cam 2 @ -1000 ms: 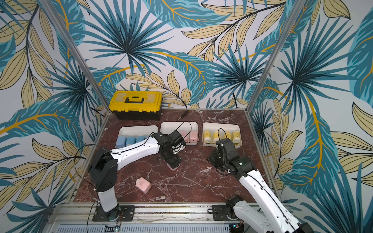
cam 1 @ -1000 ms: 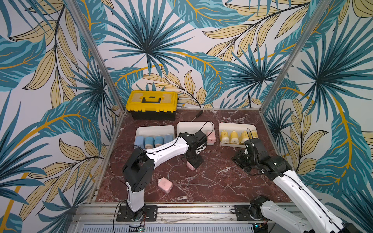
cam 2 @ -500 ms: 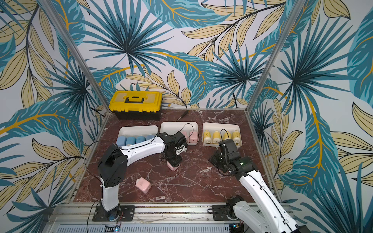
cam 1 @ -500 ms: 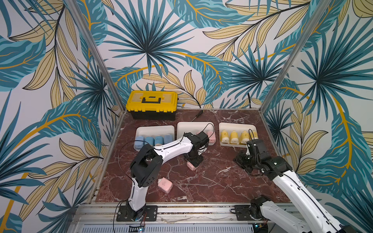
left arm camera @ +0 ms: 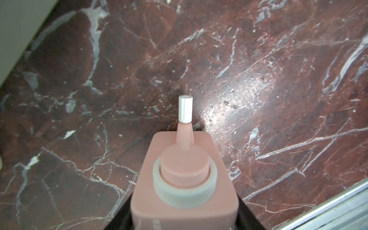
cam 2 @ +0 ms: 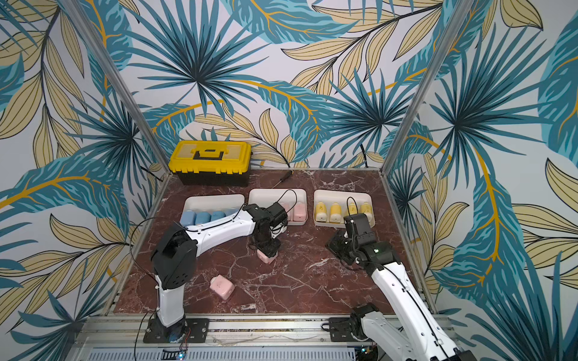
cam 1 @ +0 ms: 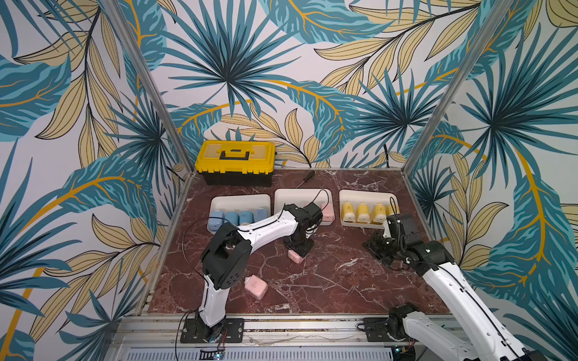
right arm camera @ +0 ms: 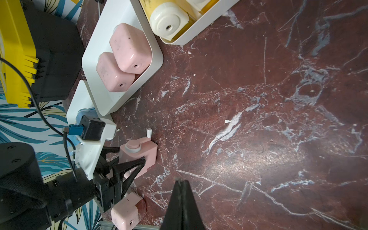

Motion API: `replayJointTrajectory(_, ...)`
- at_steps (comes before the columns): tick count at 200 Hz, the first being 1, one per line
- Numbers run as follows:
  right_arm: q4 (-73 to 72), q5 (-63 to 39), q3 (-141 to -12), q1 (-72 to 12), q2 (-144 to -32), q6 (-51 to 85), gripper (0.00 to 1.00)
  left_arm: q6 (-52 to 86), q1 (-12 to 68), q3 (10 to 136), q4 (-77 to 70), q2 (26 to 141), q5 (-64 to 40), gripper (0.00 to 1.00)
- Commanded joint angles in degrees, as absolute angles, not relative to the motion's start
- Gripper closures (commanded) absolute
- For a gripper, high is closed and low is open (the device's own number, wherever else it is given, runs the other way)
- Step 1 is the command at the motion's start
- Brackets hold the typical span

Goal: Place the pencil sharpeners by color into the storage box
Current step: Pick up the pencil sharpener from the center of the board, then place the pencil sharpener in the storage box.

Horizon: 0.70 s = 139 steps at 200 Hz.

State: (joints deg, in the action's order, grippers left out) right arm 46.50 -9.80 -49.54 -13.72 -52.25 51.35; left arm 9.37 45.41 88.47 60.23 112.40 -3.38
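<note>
My left gripper (cam 1: 298, 250) points down at the table's middle, shut on a pink pencil sharpener (cam 1: 296, 257) (left arm camera: 184, 179) with a white-tipped crank (left arm camera: 185, 109). The right wrist view shows black fingers (right arm camera: 137, 162) clamping its sides (right arm camera: 146, 150) at table level. A second pink sharpener (cam 1: 256, 286) (right arm camera: 125, 216) lies loose near the front. Three white storage box trays stand at the back: several blue sharpeners (cam 1: 231, 217) on the left, two pink ones (right arm camera: 129, 49) in the middle tray (cam 1: 298, 193), several yellow ones (cam 1: 362, 212) on the right. My right gripper (right arm camera: 180, 182) (cam 1: 373, 247) is shut and holds nothing, raised in front of the yellow tray (cam 1: 366, 194).
A yellow and black toolbox (cam 1: 235, 162) sits at the back left, with a screwdriver (cam 1: 308, 178) lying beside it. Metal posts and patterned walls close in the marble table (cam 1: 344, 281). An aluminium rail (cam 1: 297, 325) runs along the front edge.
The left jaws, wide around the pink sharpener a second ago, have closed on its sides. The left arm's elbow has swung forward. The right arm has hardly moved.
</note>
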Motion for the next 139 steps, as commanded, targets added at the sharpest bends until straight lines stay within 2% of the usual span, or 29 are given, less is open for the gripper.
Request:
replayJointTrajectory(1, 46.00, -10.90, -48.82, -13.12, -52.81, 49.42, 0.95, 10.99, 43.61, 91.76, 64.20, 108.96, -1.61, 0.59)
replayJointTrajectory(57, 45.63, -11.85, -50.03, -12.57, -55.22, 48.03, 0.95, 10.33, 38.65, 101.89, 70.24, 109.07, 1.04, 0.57)
replayJointTrajectory(139, 45.18, -11.95, -49.96, -12.13, -57.01, 47.81, 0.95, 13.04, 27.47, 125.36, 75.59, 123.82, -1.09, 0.60)
